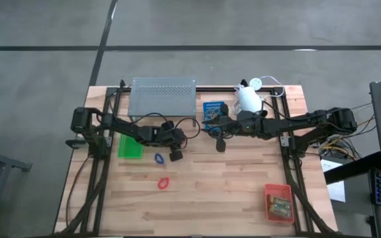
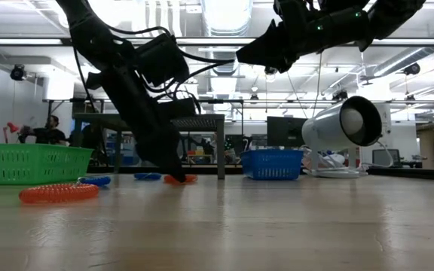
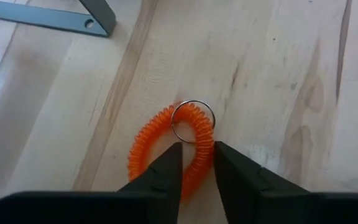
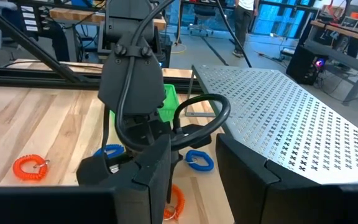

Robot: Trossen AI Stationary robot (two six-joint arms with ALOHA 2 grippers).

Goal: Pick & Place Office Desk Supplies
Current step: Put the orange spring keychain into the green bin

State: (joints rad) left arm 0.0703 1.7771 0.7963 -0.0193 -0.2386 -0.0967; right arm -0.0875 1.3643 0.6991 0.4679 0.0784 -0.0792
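A wooden table (image 1: 230,192) seen from above, with a dark robot arm reaching in from each side. The tidying looks only partly done. A red-orange tray (image 1: 278,201) near the right front corner already holds two small printed boxes, and a blue tray (image 1: 213,111) sits at the back, its contents too small to tell. A green tray (image 1: 129,147) lies at the left.

Several coiled loops lie loose. The left gripper (image 3: 197,163) is down at the table, its two fingers straddling one side of an orange coil loop (image 3: 166,146) that carries a small metal ring (image 3: 192,121); the jaws stand narrowly apart around the coil, and a firm pinch cannot be confirmed. A red loop (image 1: 163,183) lies alone toward the front, and blue loops (image 4: 199,160) rest just beside the left gripper.

The right gripper (image 4: 191,168) hangs above the table near the blue tray, jaws apart and empty.

A grey perforated shelf (image 1: 163,96) stands at the back, close behind the left arm, and a white lamp (image 1: 248,98) sits beside the right arm; both crowd the back of the table.
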